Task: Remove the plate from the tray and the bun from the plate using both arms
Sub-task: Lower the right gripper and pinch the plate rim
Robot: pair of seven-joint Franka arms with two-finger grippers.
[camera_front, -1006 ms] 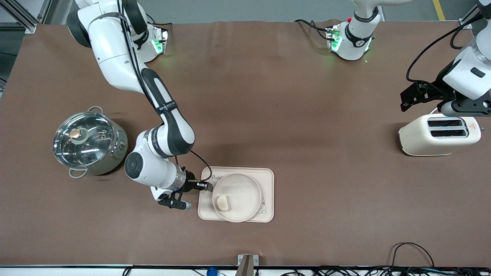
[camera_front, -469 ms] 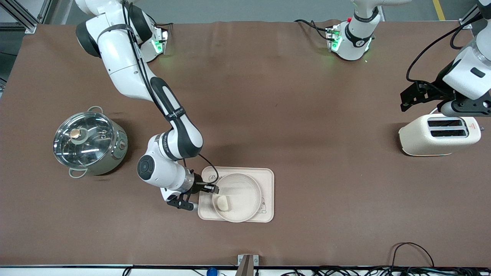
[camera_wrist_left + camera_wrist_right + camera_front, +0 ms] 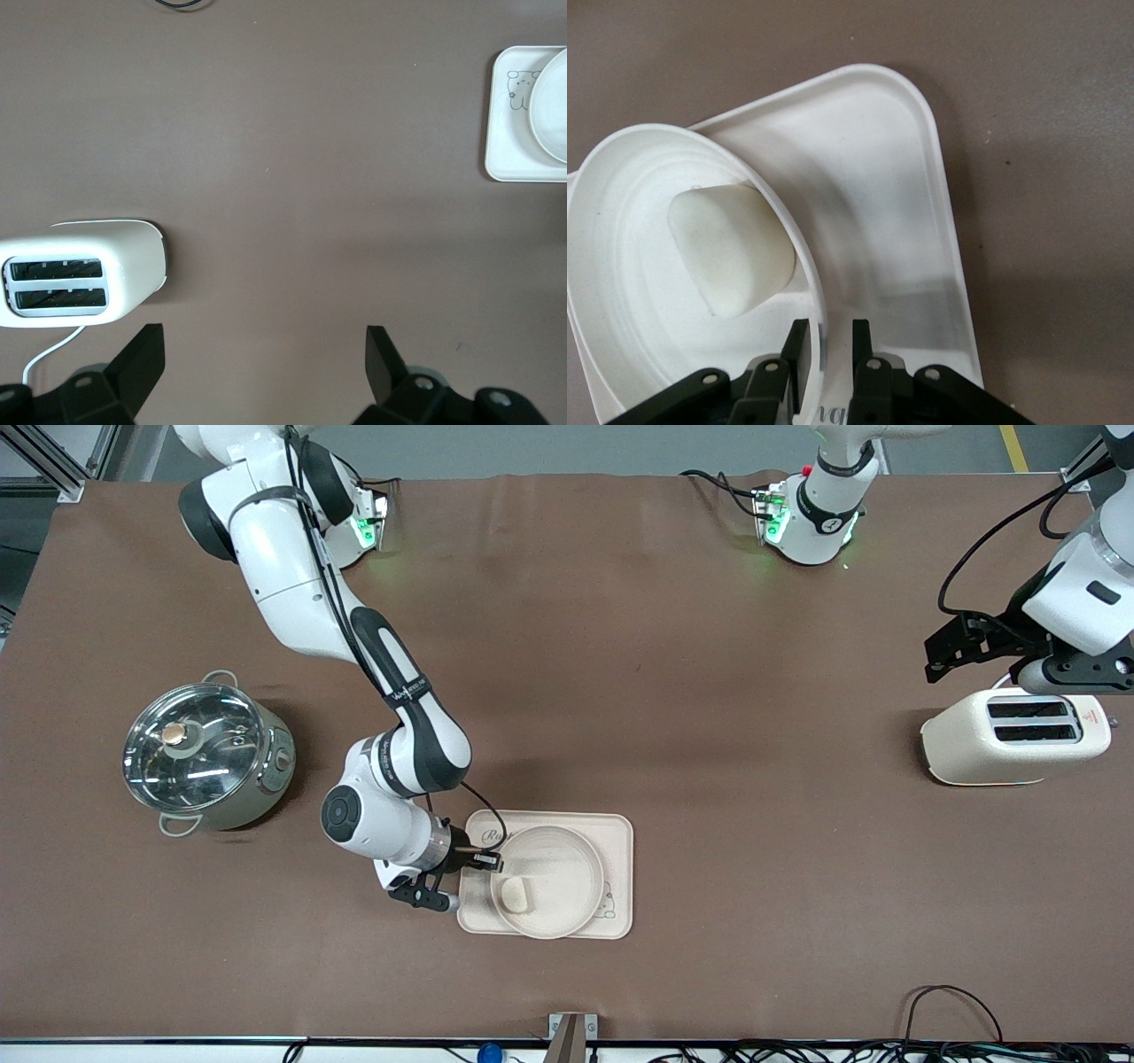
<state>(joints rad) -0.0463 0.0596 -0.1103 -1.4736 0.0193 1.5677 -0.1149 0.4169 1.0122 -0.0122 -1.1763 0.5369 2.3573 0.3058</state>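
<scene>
The round cream plate [image 3: 580,841] lies on the rectangular tray [image 3: 620,868]. The pale bun [image 3: 515,894] lies in the plate, at the side nearer to my right gripper. My right gripper [image 3: 485,861] is at the plate's edge toward the right arm's end of the table. In the right wrist view the plate's rim [image 3: 620,266] runs between the gripper's [image 3: 828,332] fingers, which stand narrowly apart, one inside and one outside, with a small gap showing. The bun [image 3: 731,248] lies just ahead of them. My left gripper [image 3: 943,657] waits wide open and empty [image 3: 266,341] above the toaster's end of the table.
A steel pot with a glass lid [image 3: 205,755] stands toward the right arm's end. A cream toaster [image 3: 1019,735] stands toward the left arm's end, also in the left wrist view [image 3: 80,274]. The tray [image 3: 868,195] has a raised rim. Cables lie along the edge nearest the front camera.
My right arm has moved toward the plate, and its fingers now straddle the rim. The plate, the bun and the left arm have not moved.
</scene>
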